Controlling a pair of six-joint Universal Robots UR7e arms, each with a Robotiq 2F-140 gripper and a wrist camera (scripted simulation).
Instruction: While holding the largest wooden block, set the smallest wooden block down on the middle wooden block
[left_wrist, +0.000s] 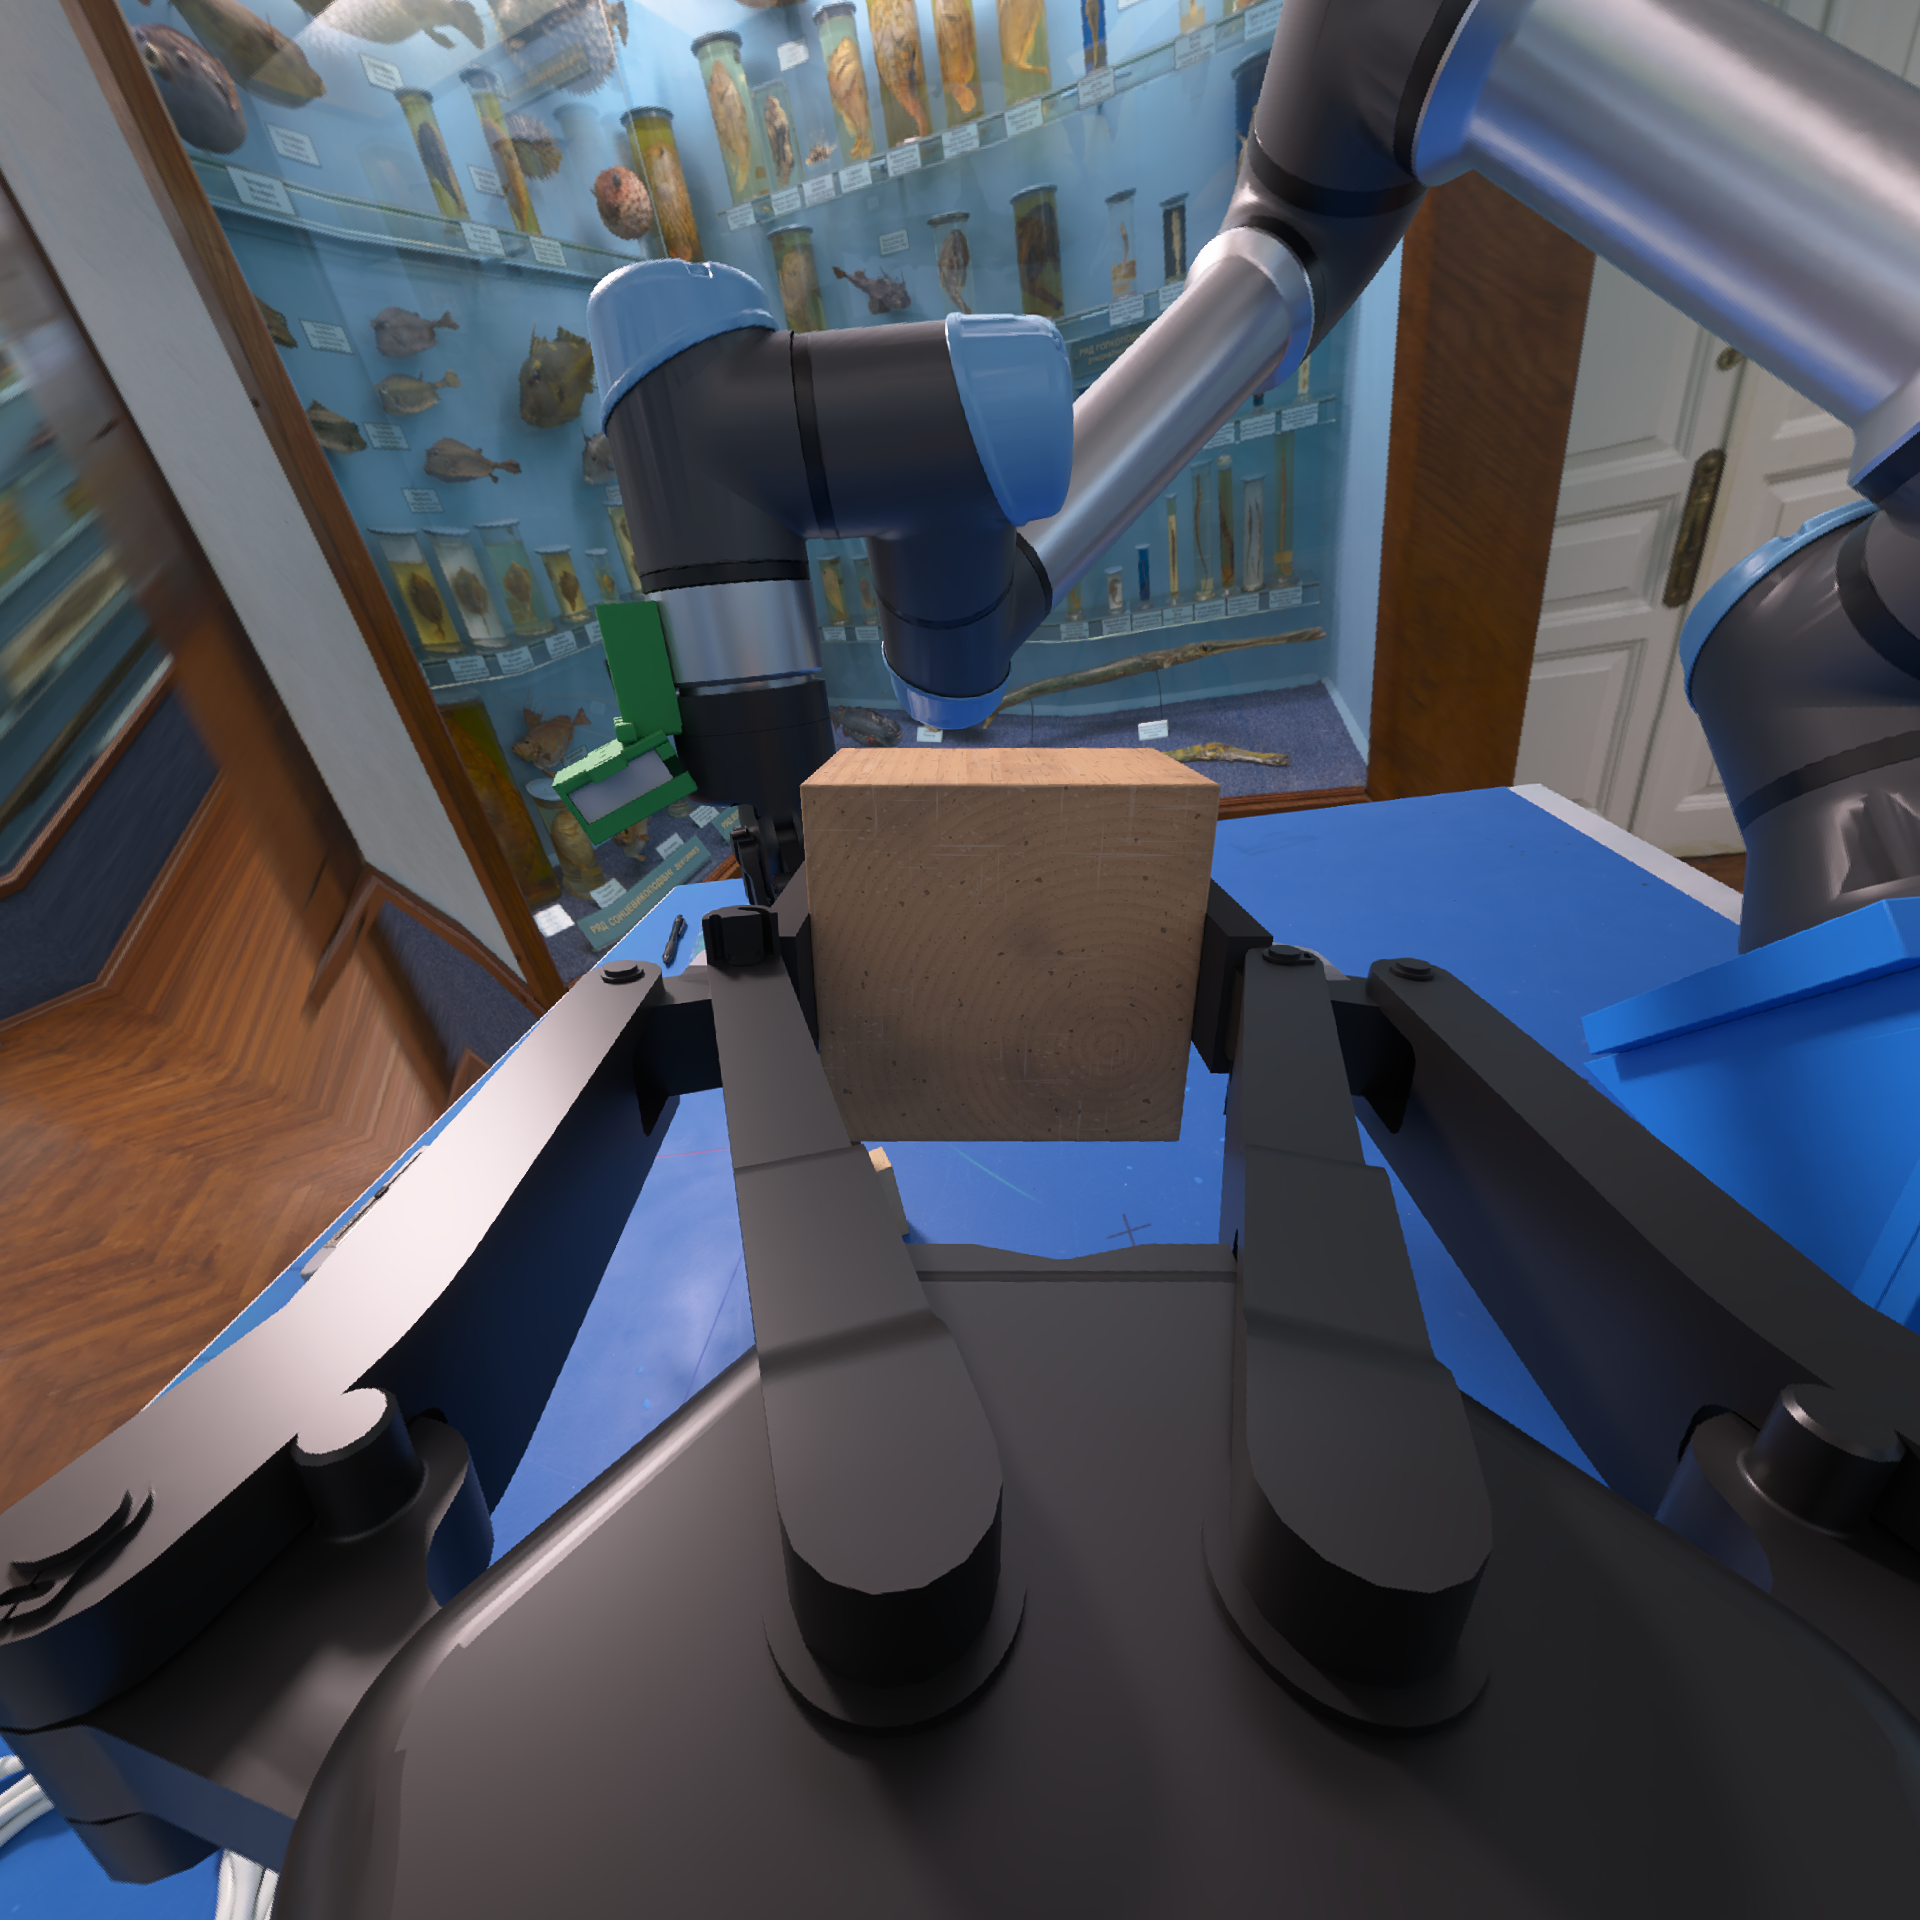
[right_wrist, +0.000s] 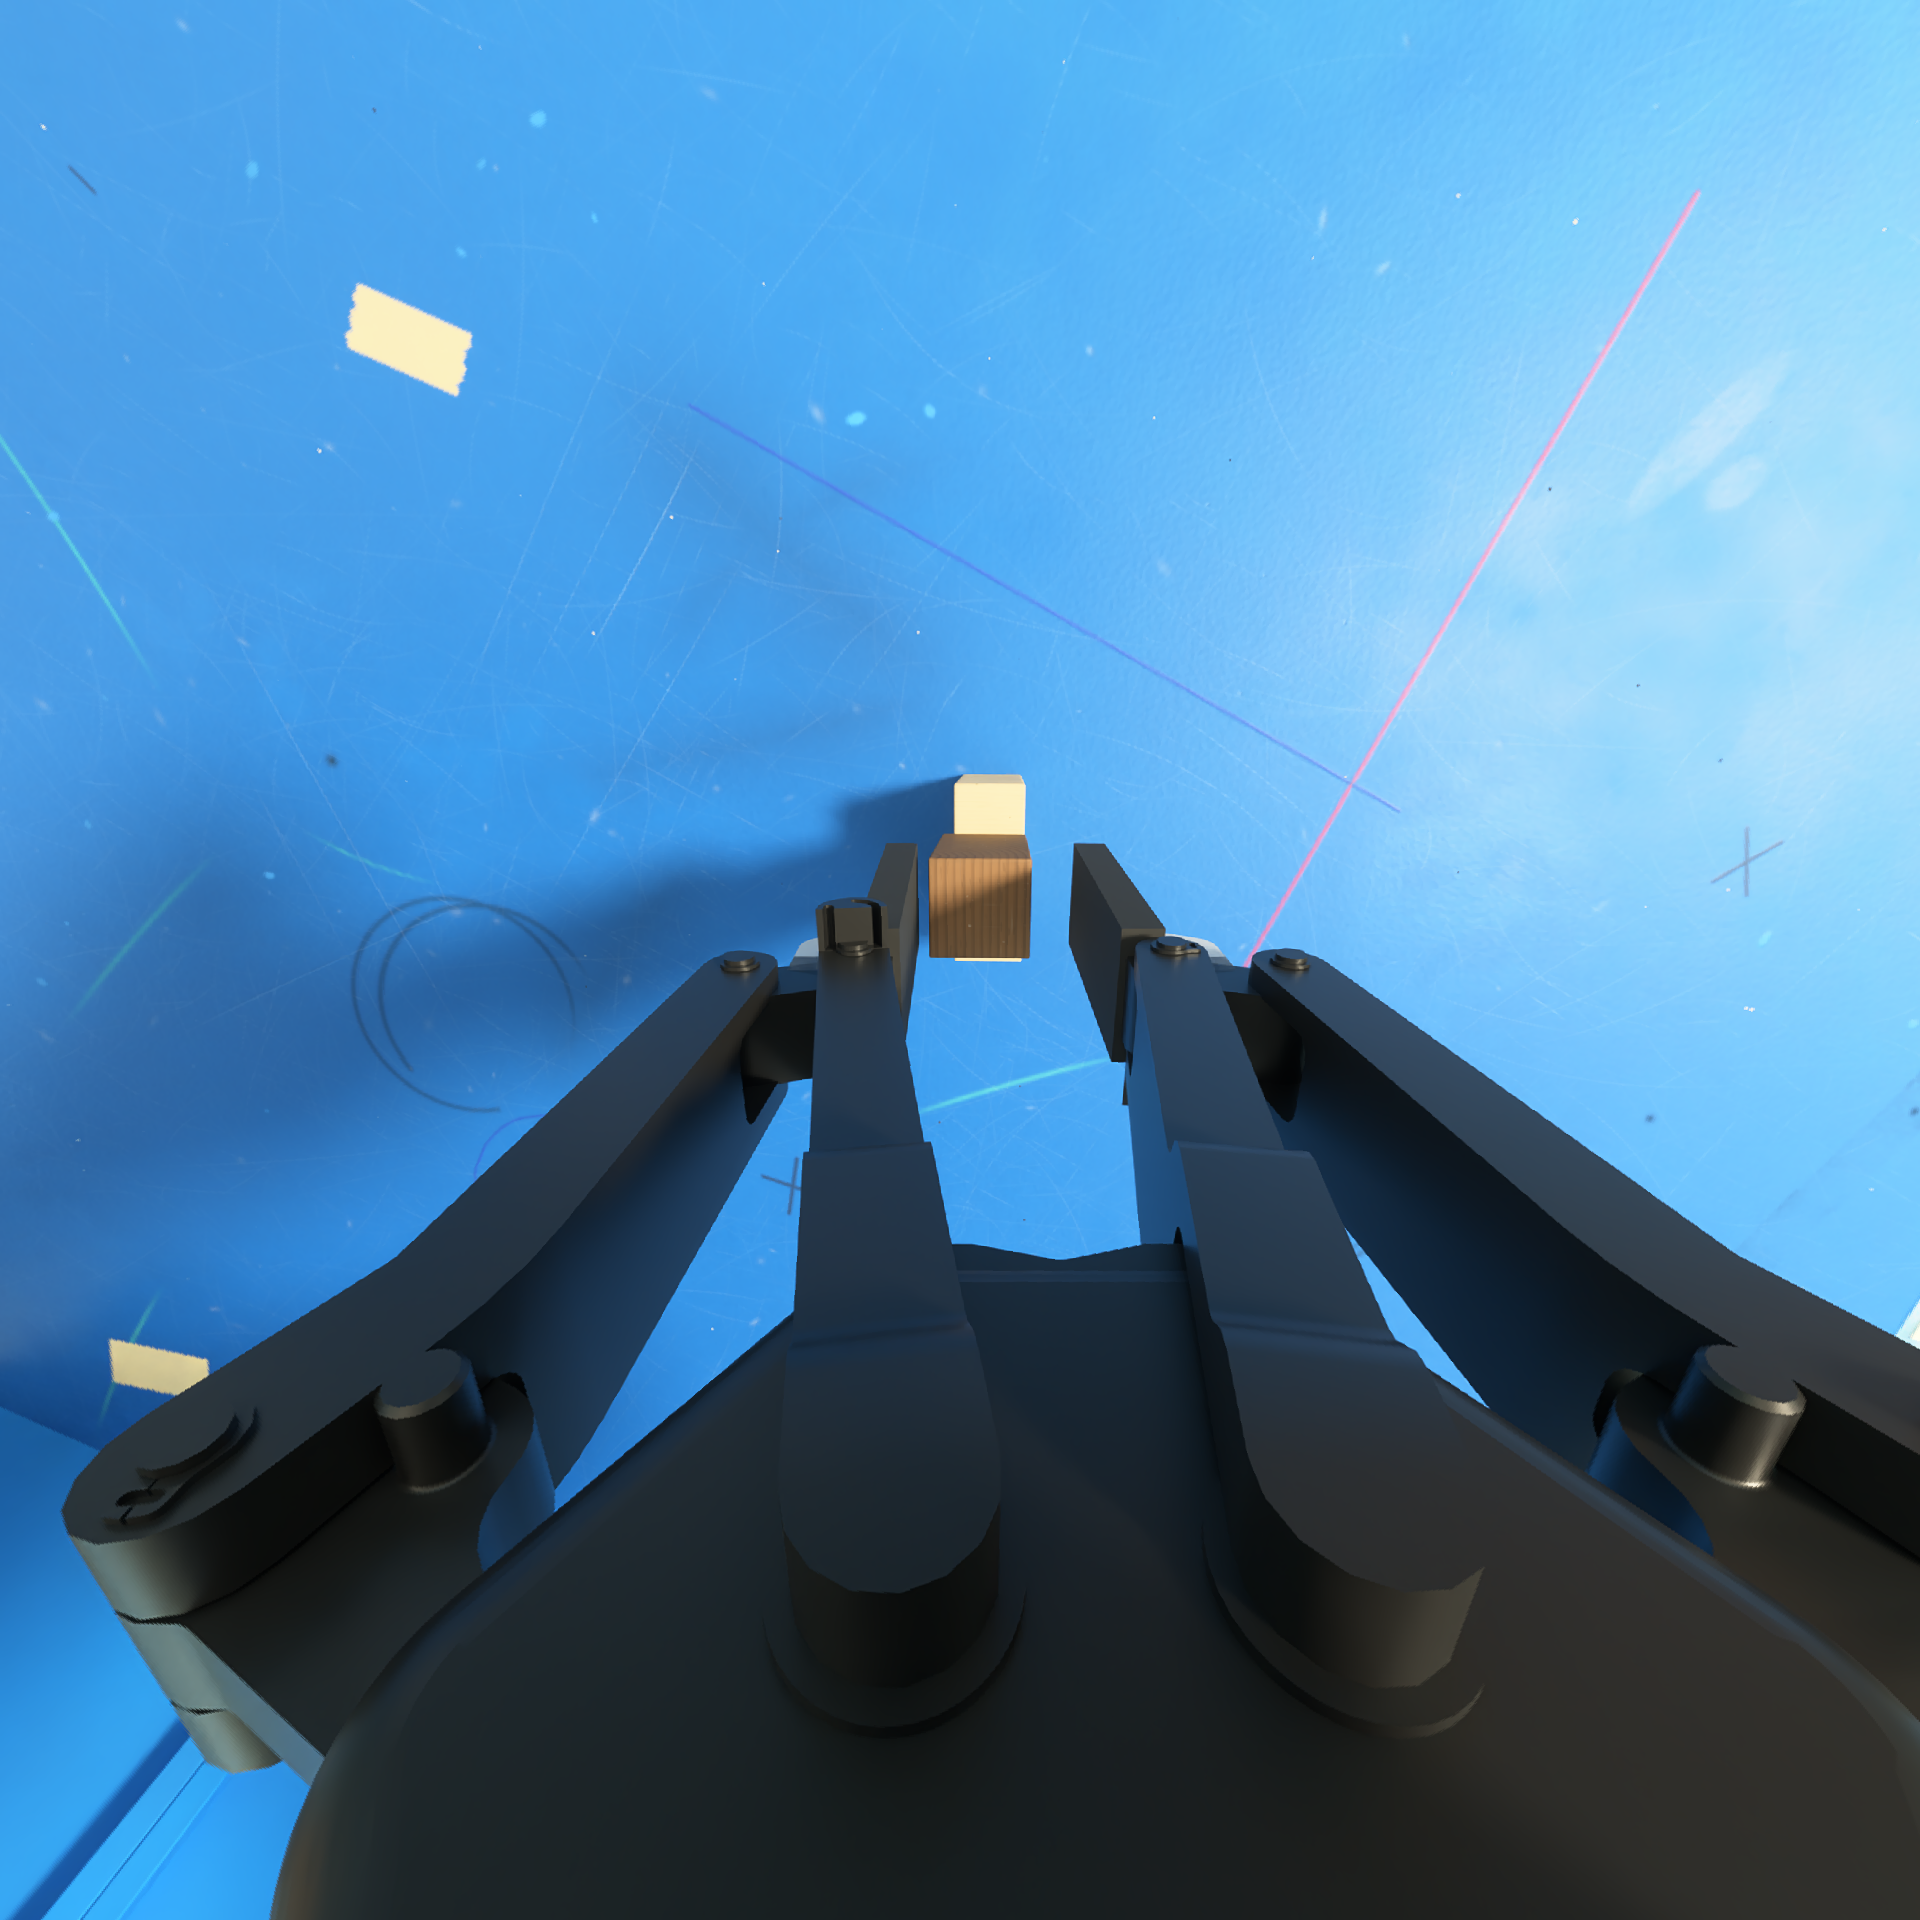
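My left gripper (left_wrist: 1003, 997) is shut on the largest wooden block (left_wrist: 1003, 940) and holds it above the blue table (left_wrist: 1403, 904). A sliver of another wooden block (left_wrist: 881, 1158) shows under it by the left finger. In the right wrist view my right gripper (right_wrist: 997, 899) points down at the table (right_wrist: 1143, 416) with its jaws open. A small brown wooden block (right_wrist: 979, 899) stands between the fingers, close to the left pad (right_wrist: 902, 894), with a clear gap to the right pad. A pale wooden face (right_wrist: 989, 803) shows just beyond it. I cannot tell how these two stack.
The right arm (left_wrist: 831, 468) with a green wrist part (left_wrist: 634, 717) hangs just behind the held block. A blue arm base (left_wrist: 1766, 997) stands at right. A pen (left_wrist: 675, 938) lies near the table's left edge. Two tape pieces (right_wrist: 407, 340) (right_wrist: 156, 1363) lie on the table.
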